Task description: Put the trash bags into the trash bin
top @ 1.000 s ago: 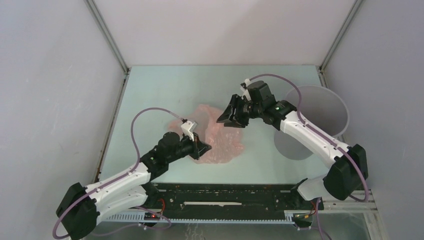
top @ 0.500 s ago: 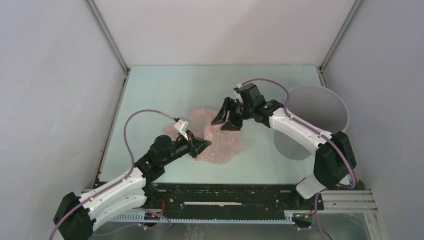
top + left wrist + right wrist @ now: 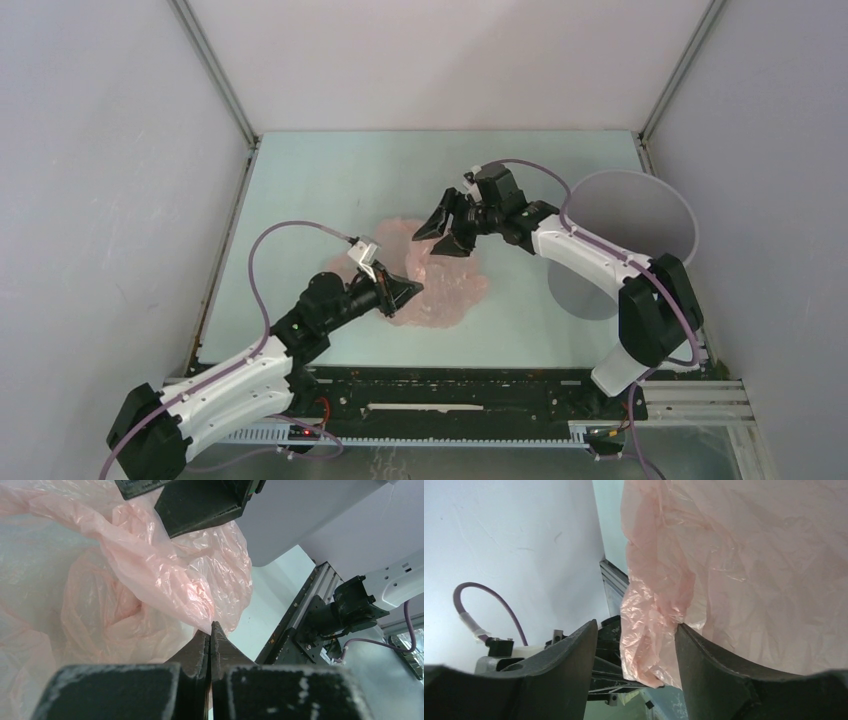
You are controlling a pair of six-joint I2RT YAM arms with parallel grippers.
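Note:
The pale-pink trash bag (image 3: 440,290) lies crumpled on the table's middle. My left gripper (image 3: 412,290) is shut on a fold of the bag (image 3: 165,575) near its middle; the film runs into the closed tips (image 3: 210,630). My right gripper (image 3: 440,232) is open, jaws spread, just over the bag's far edge. In the right wrist view a hanging fold of the bag (image 3: 654,625) sits between the open fingers (image 3: 709,665) without being pinched. The grey trash bin (image 3: 625,235) stands at the right, behind my right arm.
Grey enclosure walls stand on the left, right and back. A black rail (image 3: 460,395) runs along the near table edge. My right arm's forearm (image 3: 585,258) crosses in front of the bin.
My right gripper has moved left and slightly away, reaching over the bag's far edge. My left gripper has risen a little, still shut on the bag.

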